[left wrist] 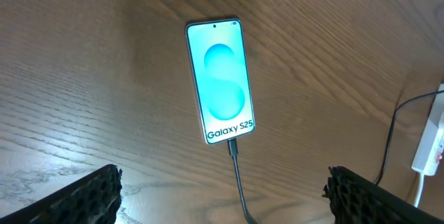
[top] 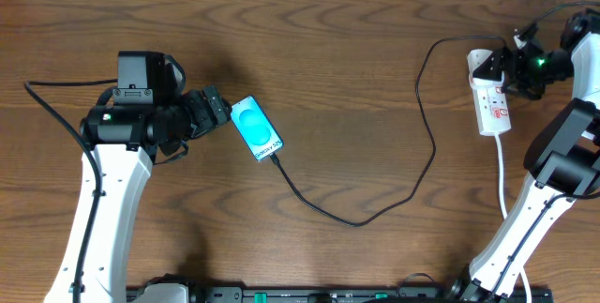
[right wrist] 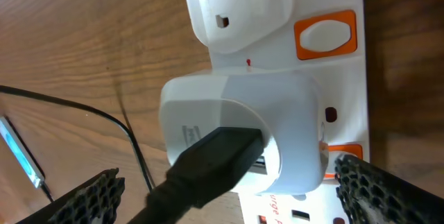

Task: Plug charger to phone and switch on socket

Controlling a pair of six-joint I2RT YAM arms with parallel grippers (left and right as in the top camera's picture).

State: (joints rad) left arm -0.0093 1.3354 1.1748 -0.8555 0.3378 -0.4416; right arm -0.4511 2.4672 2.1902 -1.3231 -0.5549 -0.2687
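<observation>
1. The left gripper [top: 218, 112], jaws apart and empty, sits just left of the phone [top: 256, 128], which lies left of the table's [top: 328, 40] middle. A nudge could tug the charger [top: 375, 211] tip from the phone's lower end.
2. The right gripper [top: 514, 65], jaws apart, hovers over the socket [top: 493, 106] near the far right corner. An off-centre press could miss the orange switch [right wrist: 326, 35] or shove the strip.

The white left arm with black joints [top: 103, 190] rises from the near tabletop edge and bends right. Its black left gripper [top: 221, 113] is held high, jaws spread wide. The matching right arm [top: 525, 219] folds leftward at the far right, and its black right gripper [top: 511, 64] also has its 2 jaws wide apart.
</observation>
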